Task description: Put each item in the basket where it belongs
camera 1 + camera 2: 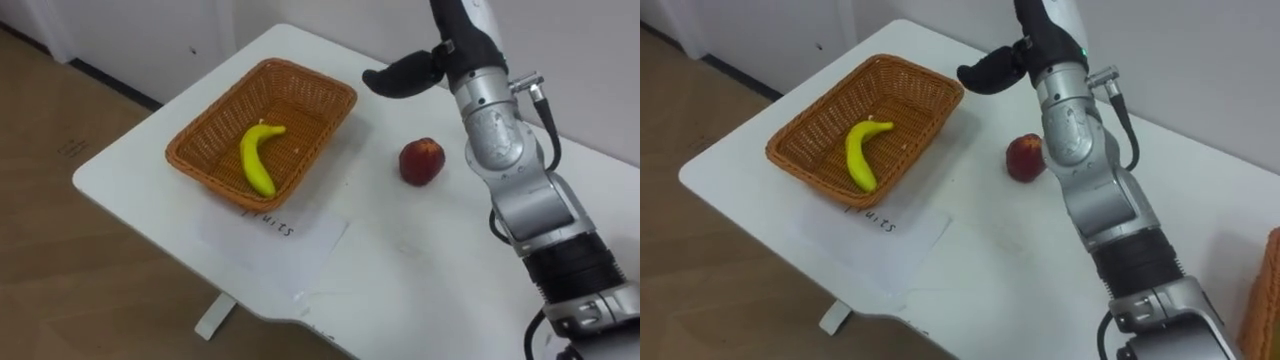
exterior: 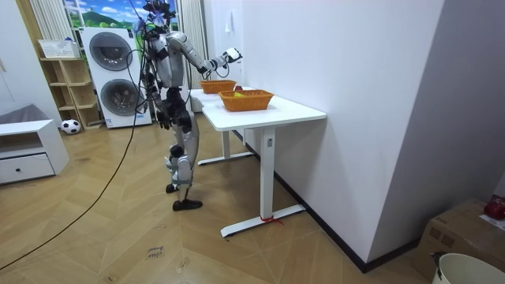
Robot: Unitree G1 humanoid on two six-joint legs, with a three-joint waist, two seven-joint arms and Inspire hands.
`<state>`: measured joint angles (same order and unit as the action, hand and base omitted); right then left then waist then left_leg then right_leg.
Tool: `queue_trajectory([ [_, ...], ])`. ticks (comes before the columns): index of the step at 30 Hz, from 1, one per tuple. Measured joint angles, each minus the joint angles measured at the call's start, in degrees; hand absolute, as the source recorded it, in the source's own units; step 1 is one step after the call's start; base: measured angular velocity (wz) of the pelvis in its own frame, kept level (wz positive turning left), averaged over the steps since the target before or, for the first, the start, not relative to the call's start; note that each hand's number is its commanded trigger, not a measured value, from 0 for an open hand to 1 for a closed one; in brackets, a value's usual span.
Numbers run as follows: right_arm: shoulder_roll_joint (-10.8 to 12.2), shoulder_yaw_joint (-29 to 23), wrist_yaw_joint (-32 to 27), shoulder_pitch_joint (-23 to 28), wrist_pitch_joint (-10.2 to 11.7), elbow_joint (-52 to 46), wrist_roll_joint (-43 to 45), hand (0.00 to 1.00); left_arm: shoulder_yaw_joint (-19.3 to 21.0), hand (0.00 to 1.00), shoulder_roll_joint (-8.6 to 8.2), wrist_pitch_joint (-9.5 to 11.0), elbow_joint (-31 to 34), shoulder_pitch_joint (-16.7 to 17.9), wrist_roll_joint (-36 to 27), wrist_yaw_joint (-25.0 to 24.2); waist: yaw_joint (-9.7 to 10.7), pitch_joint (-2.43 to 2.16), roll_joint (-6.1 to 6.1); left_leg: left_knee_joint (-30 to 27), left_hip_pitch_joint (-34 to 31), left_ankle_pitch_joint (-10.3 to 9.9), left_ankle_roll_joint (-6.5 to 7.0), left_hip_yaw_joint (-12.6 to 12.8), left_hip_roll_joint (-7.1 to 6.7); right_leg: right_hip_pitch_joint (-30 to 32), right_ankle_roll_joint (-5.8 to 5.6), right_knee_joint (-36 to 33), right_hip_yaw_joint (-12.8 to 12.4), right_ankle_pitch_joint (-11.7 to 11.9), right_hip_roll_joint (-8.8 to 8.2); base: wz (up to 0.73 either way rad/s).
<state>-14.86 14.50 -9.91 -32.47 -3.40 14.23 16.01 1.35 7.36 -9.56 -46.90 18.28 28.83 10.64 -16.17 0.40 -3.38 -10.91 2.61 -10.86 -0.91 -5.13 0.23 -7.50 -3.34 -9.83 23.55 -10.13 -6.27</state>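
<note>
1. We see the banana (image 1: 256, 158) lying inside the wicker basket (image 1: 305, 120). It is smooth, yellow and curved, with its stem end pointing toward 12 o'clock. It is the 1 item in there.
2. The basket is rectangular, woven from orange-brown cane with a thicker braided rim, and its walls flare outward. It stands on the white table (image 1: 420, 260) near the corner.
3. A round red fruit (image 1: 422, 161) with a paler blush on top sits on the bare tabletop at 3 o'clock from the basket, well apart from it and in no container.
4. The right hand (image 1: 405, 75) hovers above the table at 11 o'clock from the red fruit and 2 o'clock from the basket. Its dark thumb reaches toward 9 o'clock, loosely extended, and we see nothing in the hand. The silver forearm behind it runs down toward 5 o'clock.
5. A flat white paper sheet (image 1: 290, 235) with handwriting lies at 6 o'clock from the basket, tucked partly under its near edge.
6. At the 3 o'clock edge of the right eye view, a second wicker basket (image 1: 1266, 290) of the same weave shows. We cannot tell its contents.
7. In the room view the robot stands upright at the table's long side on a wooden floor (image 2: 118, 237), with the left hand (image 2: 163, 120) hanging beside its hip.
</note>
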Motion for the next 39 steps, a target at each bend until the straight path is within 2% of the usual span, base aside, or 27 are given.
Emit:
queue_trajectory([
  [5,-0.01,-0.06,0.04,0.14,0.04,0.67,-2.53,0.00,-0.49,0.00,0.02,0.01,0.00,-0.22,-0.03,-0.04,0.77,0.01,0.56,-0.04,0.02,0.01,0.01,0.01,-0.02,-0.05,0.00,0.00,-0.01,0.00,-0.02,0.00],
  [10,0.00,-0.15,0.11,0.26,0.11,1.59,-6.36,0.00,-0.42,0.00,0.03,0.19,0.05,-0.01,-0.04,-0.10,1.86,0.43,1.25,0.22,0.84,0.00,0.02,0.44,0.00,-0.65,0.00,0.06,-0.05,0.00,-0.07,-0.02],
  [15,0.00,-0.80,0.16,2.69,0.12,1.66,-10.20,0.00,-0.50,0.00,0.00,0.19,-0.56,-1.06,-0.04,-0.20,2.02,0.31,1.87,0.58,0.96,0.00,0.02,0.63,0.06,-0.62,0.00,0.05,-0.12,0.00,-0.04,-0.02],
  [19,0.04,-1.04,0.22,2.78,0.12,1.67,-16.09,0.00,-0.98,0.00,-0.01,0.12,-1.90,-1.65,-0.10,-0.19,2.83,0.09,2.21,0.53,0.98,0.00,0.02,0.80,0.04,-0.45,0.00,0.03,-0.12,0.00,-0.07,0.00],
  [25,1.44,-1.17,1.76,3.48,0.12,2.93,-22.07,0.00,-2.05,0.00,-0.29,-0.05,-2.59,-2.08,-0.05,-0.01,3.32,0.01,2.34,0.36,1.09,0.03,0.07,2.18,0.06,-0.30,0.00,0.16,-0.71,0.00,-0.15,-0.07],
  [31,1.47,-1.17,3.64,3.56,0.09,7.87,-25.01,0.00,-2.04,0.00,-0.27,-0.08,-2.59,-2.91,-0.04,0.17,3.34,-0.10,2.50,0.27,0.81,0.08,0.15,2.69,0.05,0.15,0.02,0.02,-1.19,0.03,-0.22,-0.04],
  [39,1.48,-1.14,6.08,3.58,0.08,9.84,-25.67,0.00,-2.31,0.00,-0.28,-0.22,-2.48,-3.17,-0.06,0.13,3.30,-0.19,2.55,0.00,-0.38,0.08,0.15,2.76,0.17,1.20,0.15,0.00,-1.22,0.12,-0.07,0.00],
])
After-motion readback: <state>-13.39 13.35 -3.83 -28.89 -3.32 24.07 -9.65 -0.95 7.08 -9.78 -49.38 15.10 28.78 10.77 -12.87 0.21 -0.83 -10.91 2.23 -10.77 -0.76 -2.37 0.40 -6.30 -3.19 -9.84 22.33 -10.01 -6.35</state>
